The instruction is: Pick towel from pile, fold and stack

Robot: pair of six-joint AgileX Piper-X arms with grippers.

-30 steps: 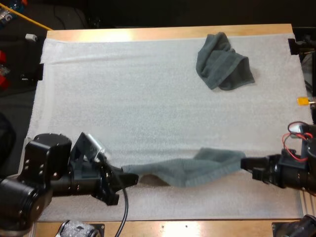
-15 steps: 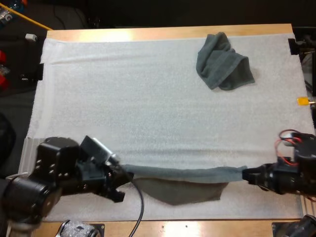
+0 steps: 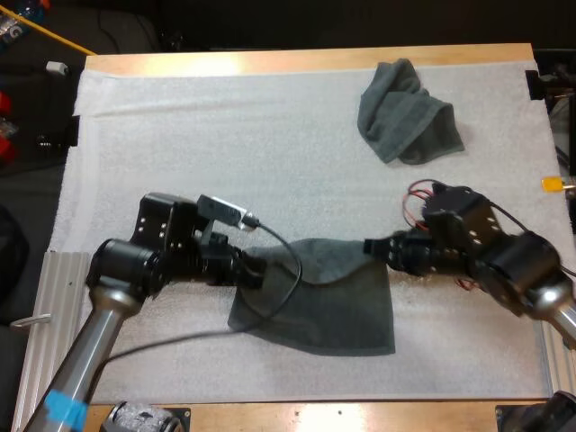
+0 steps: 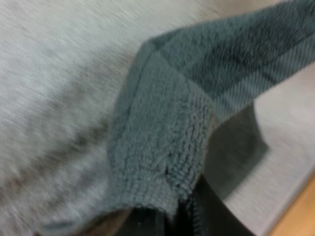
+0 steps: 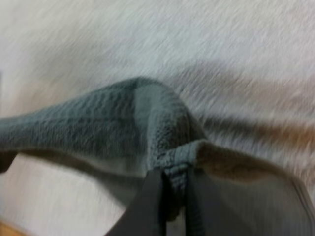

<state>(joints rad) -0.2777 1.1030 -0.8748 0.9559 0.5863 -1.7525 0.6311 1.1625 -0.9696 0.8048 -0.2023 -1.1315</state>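
Left fingers (image 4: 206, 219), right fingers (image 5: 147, 206) each pinch 1 corner of towel (image 3: 324, 301) (partly laid on mat (image 3: 180, 162)); uneven release risks skewed, wrinkled fold.

Your high camera looks forward and down from beyond the near edge of the mat (image 3: 180, 162), taking in all of it up to the far edge of the table (image 3: 270, 61). Your two wrist cameras sit very close, each facing one corner of the spread towel (image 3: 324, 306), which all three views share.
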